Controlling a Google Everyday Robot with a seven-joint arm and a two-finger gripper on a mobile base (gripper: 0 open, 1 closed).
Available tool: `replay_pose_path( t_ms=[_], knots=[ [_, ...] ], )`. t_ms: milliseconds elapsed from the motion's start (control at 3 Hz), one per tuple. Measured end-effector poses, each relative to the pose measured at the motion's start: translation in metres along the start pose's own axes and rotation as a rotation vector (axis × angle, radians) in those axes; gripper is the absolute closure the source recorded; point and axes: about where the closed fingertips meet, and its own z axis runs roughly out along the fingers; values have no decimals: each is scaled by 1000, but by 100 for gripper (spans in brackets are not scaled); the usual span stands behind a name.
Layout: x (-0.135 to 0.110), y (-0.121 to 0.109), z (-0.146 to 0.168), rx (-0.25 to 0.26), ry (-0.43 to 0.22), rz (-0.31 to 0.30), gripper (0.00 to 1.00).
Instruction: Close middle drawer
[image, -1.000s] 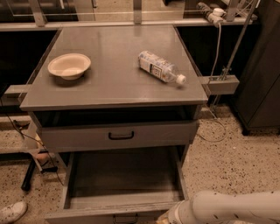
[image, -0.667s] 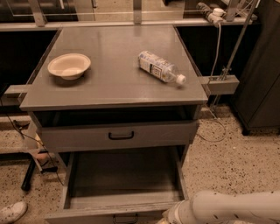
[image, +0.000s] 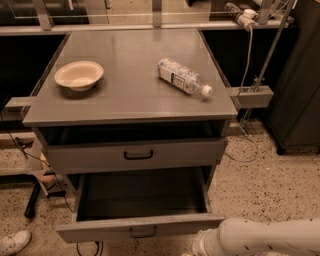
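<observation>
The middle drawer (image: 140, 227) is a grey metal drawer pulled far out at the bottom of the cabinet. Its low front panel carries a small black loop handle (image: 143, 232), and its shallow tray (image: 142, 195) holds nothing. Above it, the taller grey drawer (image: 135, 155) with a wider black handle stands slightly out. My white arm (image: 265, 237) comes in from the bottom right, and its end sits just in front of the middle drawer's right front corner. The gripper itself is below the frame's lower edge, out of view.
On the cabinet top (image: 135, 100) lie a beige bowl (image: 79, 75) at the left and a clear plastic bottle (image: 184, 76) on its side at the right. A dark cabinet (image: 300, 100) stands at the right. A white shoe (image: 12, 242) shows on the speckled floor at the bottom left.
</observation>
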Motion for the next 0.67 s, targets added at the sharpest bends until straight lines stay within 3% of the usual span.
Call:
replay_pose_path(
  t_ms=[667],
  knots=[
    [0,0,0,0,0,0,43]
  ],
)
